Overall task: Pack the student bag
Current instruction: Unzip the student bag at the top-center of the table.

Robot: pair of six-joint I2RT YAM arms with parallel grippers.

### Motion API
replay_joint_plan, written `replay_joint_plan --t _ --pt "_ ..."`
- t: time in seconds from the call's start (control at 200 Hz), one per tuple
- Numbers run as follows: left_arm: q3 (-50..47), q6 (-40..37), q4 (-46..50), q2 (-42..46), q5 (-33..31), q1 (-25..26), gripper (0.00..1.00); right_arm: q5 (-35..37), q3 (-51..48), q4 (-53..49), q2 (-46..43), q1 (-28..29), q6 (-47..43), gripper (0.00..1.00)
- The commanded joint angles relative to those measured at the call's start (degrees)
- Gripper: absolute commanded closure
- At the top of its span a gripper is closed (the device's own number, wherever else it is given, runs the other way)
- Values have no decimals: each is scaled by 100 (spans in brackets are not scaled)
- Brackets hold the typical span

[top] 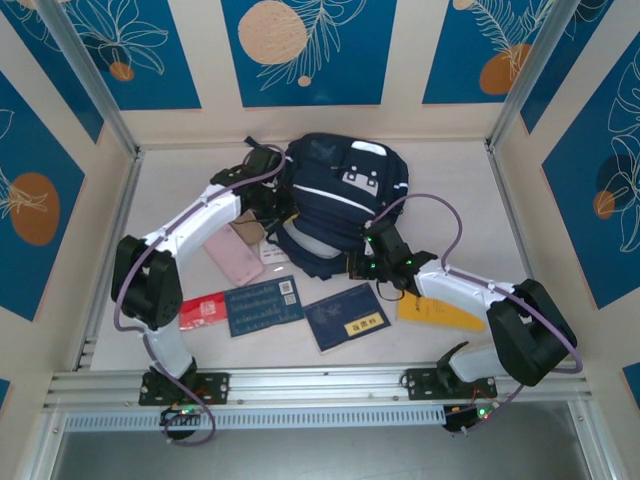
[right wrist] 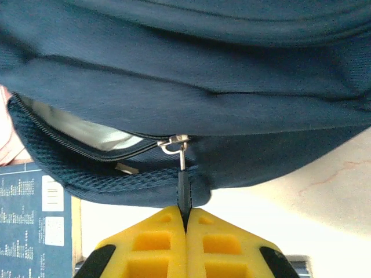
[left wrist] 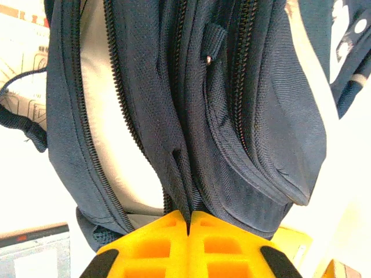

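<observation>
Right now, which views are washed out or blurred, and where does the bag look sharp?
Top view: even light, soft shadows, the bag clear. Left wrist view: the table beside the bag is washed out to white, while the fabric weave is sharp. Right wrist view: the fabric at the top is blurred, the zip pull sharp, the table pale.

The student bag [left wrist: 243, 116] was matt navy cloth with a coarse, visible weave, and the lining looked like smoother pale grey fabric. Zip slider [right wrist: 173, 143] was shiny bare metal, the zip pull [right wrist: 184, 194] a dark matt strip. Left gripper [left wrist: 189, 219] and right gripper [right wrist: 185, 214] both had matt yellow plastic fingers. Worktop [right wrist: 324, 191] looked smooth, pale, faintly veined.
</observation>
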State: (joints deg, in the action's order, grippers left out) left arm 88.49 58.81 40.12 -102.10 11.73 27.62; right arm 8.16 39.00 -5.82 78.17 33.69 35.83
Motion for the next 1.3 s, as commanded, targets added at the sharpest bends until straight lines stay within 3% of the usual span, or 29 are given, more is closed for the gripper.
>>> replay_joint_plan --t 0.0,0.615,1.07,1.295 --pt "376 -184 117 375 -192 -213 100 238 11 -354 -157 -157 -151 100" --pt "1507 -298 530 247 111 -353 100 162 -331 769 -135 -1363 -155 100" --pt "1767 -348 704 183 154 -424 100 -625 -27 1488 733 -2340 -349 100" --pt "2046 -448 872 95 225 -440 100 -1364 312 1815 1298 -2736 -340 100"
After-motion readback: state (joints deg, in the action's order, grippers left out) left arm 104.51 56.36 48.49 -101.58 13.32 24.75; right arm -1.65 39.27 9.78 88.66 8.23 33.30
